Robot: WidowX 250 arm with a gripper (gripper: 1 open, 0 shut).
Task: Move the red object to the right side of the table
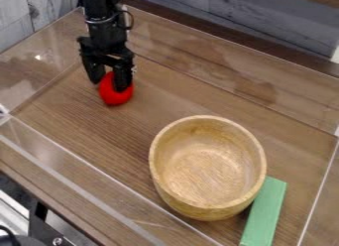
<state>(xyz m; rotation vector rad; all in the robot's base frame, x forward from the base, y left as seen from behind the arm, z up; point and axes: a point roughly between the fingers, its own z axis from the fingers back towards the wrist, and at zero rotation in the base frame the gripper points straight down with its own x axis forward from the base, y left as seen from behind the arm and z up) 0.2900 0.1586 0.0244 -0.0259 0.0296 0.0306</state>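
While the fingers (93,74) stand wide, the red object (117,90) sits on the table (199,81) between them.

Setting: a robot test bench, likely a lab.
Enclosure: low clear acrylic walls (40,66) fence a wood-grain table (252,86).
Props: a wooden bowl (208,167) and green block (265,214) laid out.
Backdrop: grey plank wall (265,17).

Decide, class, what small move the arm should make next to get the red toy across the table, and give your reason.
Probably close the gripper: its open jaws already straddle the red object, which sits on the table at the left, so a grip should come before any carry rightward.
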